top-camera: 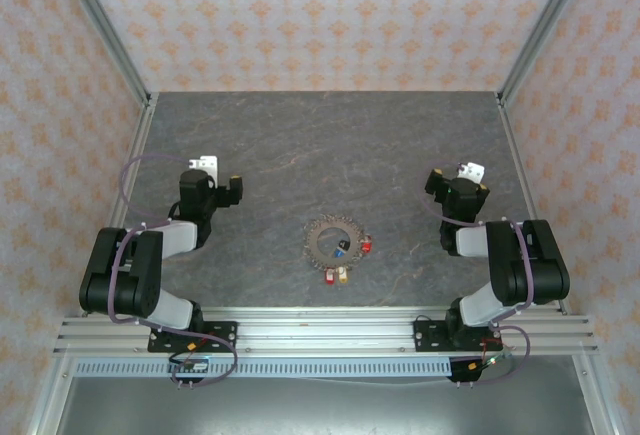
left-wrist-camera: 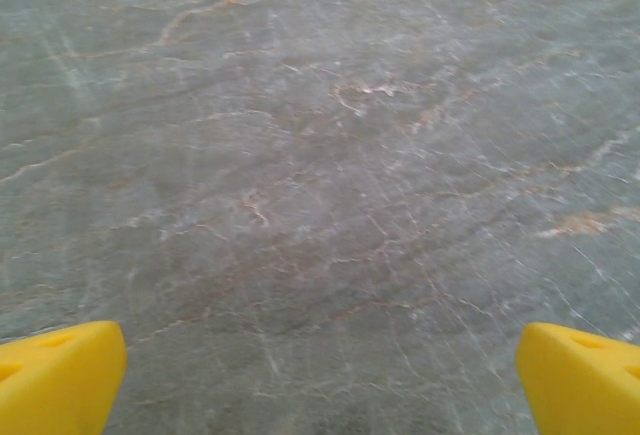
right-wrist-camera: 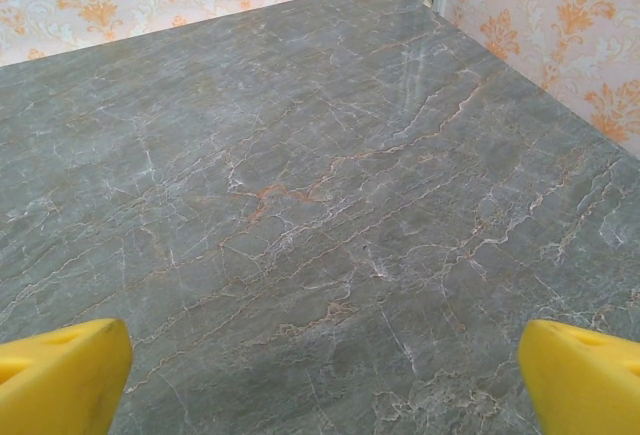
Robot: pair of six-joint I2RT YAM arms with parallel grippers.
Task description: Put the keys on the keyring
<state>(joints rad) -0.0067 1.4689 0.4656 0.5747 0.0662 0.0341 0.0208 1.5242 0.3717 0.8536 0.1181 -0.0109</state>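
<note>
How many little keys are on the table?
5 visible: blue key and black key inside the keyring, red key at its right rim, second red key and yellowish key just nearer the arms. Tiny; more may be hidden.

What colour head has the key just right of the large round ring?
Red plastic head on that tiny silver key; top external view.

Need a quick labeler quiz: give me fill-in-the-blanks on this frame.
The keyring lies ___ the left gripper and the right gripper. Both grippers are ___. The yellowish key lies right beside a ___ key.
Missing words: between; open; red.
</note>
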